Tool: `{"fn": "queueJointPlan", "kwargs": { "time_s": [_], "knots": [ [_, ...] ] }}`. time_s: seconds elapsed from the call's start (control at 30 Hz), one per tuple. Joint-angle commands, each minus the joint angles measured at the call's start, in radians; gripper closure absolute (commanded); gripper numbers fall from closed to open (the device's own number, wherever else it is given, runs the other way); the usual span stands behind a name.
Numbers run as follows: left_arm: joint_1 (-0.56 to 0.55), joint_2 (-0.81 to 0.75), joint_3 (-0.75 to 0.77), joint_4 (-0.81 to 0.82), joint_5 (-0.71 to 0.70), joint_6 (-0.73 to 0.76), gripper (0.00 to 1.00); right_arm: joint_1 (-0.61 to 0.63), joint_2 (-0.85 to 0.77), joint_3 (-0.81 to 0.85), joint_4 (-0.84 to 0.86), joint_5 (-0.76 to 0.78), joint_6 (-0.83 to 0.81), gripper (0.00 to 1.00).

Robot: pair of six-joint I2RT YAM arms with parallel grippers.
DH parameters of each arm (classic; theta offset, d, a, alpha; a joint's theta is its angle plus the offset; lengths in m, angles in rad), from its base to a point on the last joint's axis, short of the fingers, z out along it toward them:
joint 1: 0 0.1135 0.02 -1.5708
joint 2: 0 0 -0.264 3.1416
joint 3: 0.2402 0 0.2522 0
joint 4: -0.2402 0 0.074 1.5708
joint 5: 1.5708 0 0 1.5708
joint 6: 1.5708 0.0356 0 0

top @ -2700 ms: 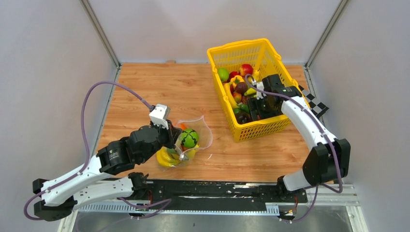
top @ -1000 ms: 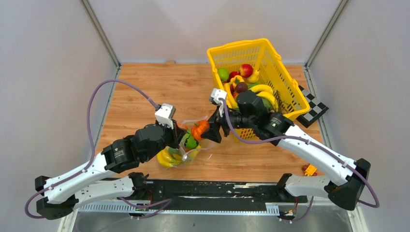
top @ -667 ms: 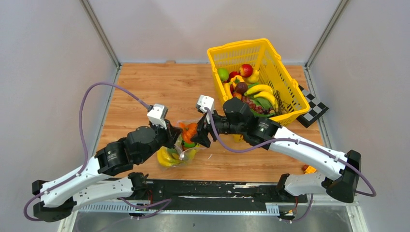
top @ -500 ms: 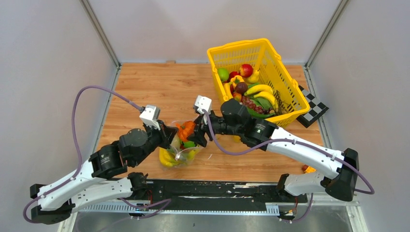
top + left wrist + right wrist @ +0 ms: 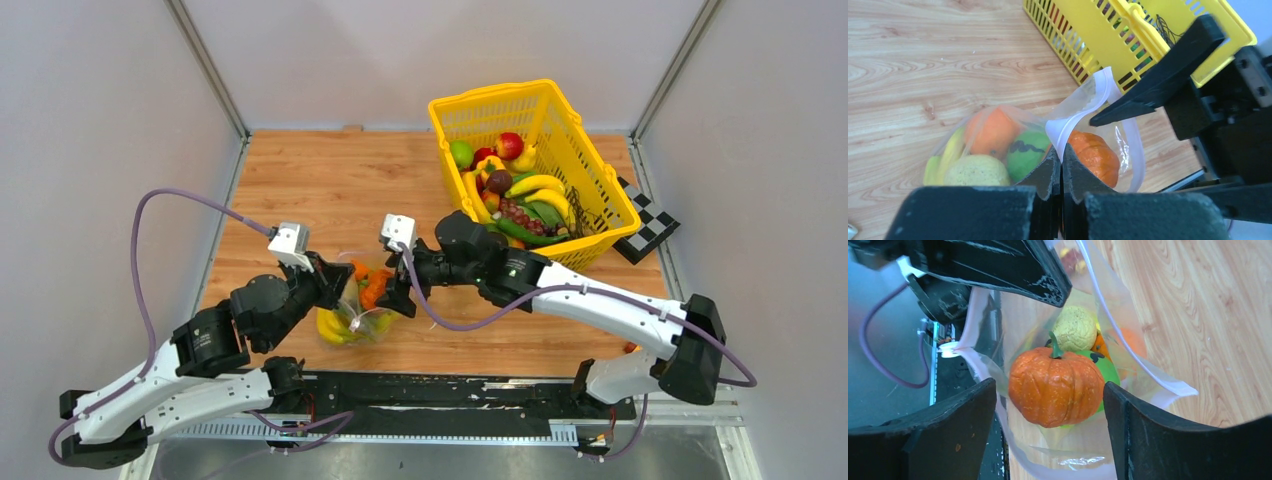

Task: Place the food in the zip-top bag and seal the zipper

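Note:
The clear zip-top bag point(image 5: 352, 312) lies near the table's front edge, mouth held up. My left gripper point(image 5: 1062, 155) is shut on its whitish zipper strip point(image 5: 1075, 117). Inside the bag lie an orange point(image 5: 995, 132), a green piece point(image 5: 1028, 150), a pale lemon point(image 5: 975, 170) and bananas point(image 5: 332, 328). An orange toy pumpkin point(image 5: 1055, 387) rests on top of them, just inside the mouth. My right gripper point(image 5: 1048, 390) hangs open over the mouth, both fingers apart from the pumpkin. In the top view the right gripper point(image 5: 392, 295) faces the left gripper point(image 5: 340, 290) across the bag.
The yellow basket point(image 5: 490, 100) stands at the back right, holding more food point(image 5: 515, 190): apples, bananas, grapes and green pieces. A checkered board point(image 5: 645, 225) lies beside it on the right. The basket wall point(image 5: 1098, 40) is off to the bag's back right, with bare table between them.
The right arm swung from the basket to the bag with the pumpkin, then opened its jaws, leaving the pumpkin in the bag. The left arm pulled the bag's rim leftward.

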Motion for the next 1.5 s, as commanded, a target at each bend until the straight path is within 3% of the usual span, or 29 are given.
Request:
{"fn": "queueJointPlan", "kwargs": {
  "time_s": [0.0,0.1,0.2,0.37,0.43,0.57,0.77,0.9,0.93,1.0,1.13,1.23,1.37,1.47],
  "knots": [
    [0.001,-0.034,0.004,0.056,-0.054,-0.029,0.98,0.004,-0.119,-0.004,0.099,-0.041,0.007,0.21],
    [0.001,-0.039,0.005,0.054,-0.065,-0.027,0.97,0.004,-0.179,-0.022,0.104,-0.035,0.008,0.20],
    [0.000,-0.038,0.006,0.054,-0.071,-0.025,0.97,0.005,-0.237,-0.038,0.097,-0.009,0.010,0.26],
    [0.000,-0.036,0.010,0.055,-0.067,-0.022,0.97,0.004,-0.236,-0.032,-0.049,0.274,0.076,0.25],
    [0.001,-0.035,0.010,0.052,-0.065,-0.021,0.97,0.004,-0.213,-0.018,-0.132,0.377,0.178,0.25],
    [0.001,-0.035,0.007,0.053,-0.071,-0.023,0.97,0.004,-0.184,-0.054,-0.148,0.296,0.303,0.28],
    [0.001,-0.039,0.010,0.043,-0.074,-0.026,0.97,0.004,-0.148,-0.065,-0.127,0.309,0.357,0.63],
    [0.000,-0.049,0.008,0.033,-0.084,-0.027,0.97,0.003,-0.136,-0.021,-0.098,0.251,0.344,0.98],
    [0.001,-0.050,0.008,0.027,-0.089,-0.021,0.97,0.004,-0.129,-0.002,-0.090,0.235,0.347,1.00],
    [0.001,-0.036,0.037,-0.015,-0.101,0.002,0.97,0.004,-0.114,0.048,-0.055,0.172,0.349,1.00],
    [0.001,0.054,0.209,-0.276,-0.225,0.009,0.98,0.005,-0.096,0.109,0.070,0.047,0.374,1.00],
    [0.000,0.089,0.312,-0.401,-0.254,0.038,0.97,0.005,-0.077,0.141,0.097,0.042,0.410,1.00],
    [0.001,0.133,0.375,-0.498,-0.215,0.078,0.95,0.015,-0.007,0.249,-0.085,0.242,0.411,1.00],
    [0.001,0.199,0.380,-0.497,-0.061,0.132,0.98,0.019,-0.016,0.225,-0.036,0.113,0.374,1.00]
  ]
}}
